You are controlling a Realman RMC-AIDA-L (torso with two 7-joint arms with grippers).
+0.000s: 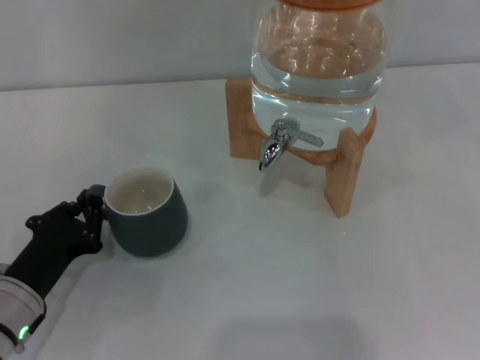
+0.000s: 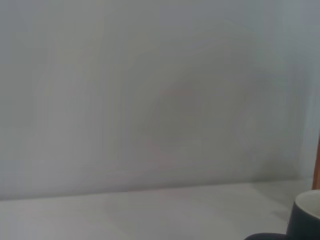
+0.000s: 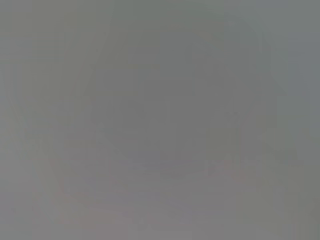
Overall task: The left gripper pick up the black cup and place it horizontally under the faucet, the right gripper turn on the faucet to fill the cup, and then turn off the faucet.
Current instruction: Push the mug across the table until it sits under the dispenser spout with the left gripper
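**Left end effector at cup handle**

Left black claw end effector near desk's front-left corner, fingers closed around the loop handle of the small dark charcoal-teal mug with cream inside. Mug upright on white desk, well apart from the shiny chrome faucet on clear glass water jar, wooden stand, far edge. Right end effector not visible.

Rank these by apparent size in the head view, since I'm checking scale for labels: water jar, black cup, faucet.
1. Water jar, largest, though cut off at the top edge.
2. Black cup, clearly smaller, even though it is nearer the camera.
3. Faucet, smallest by far.
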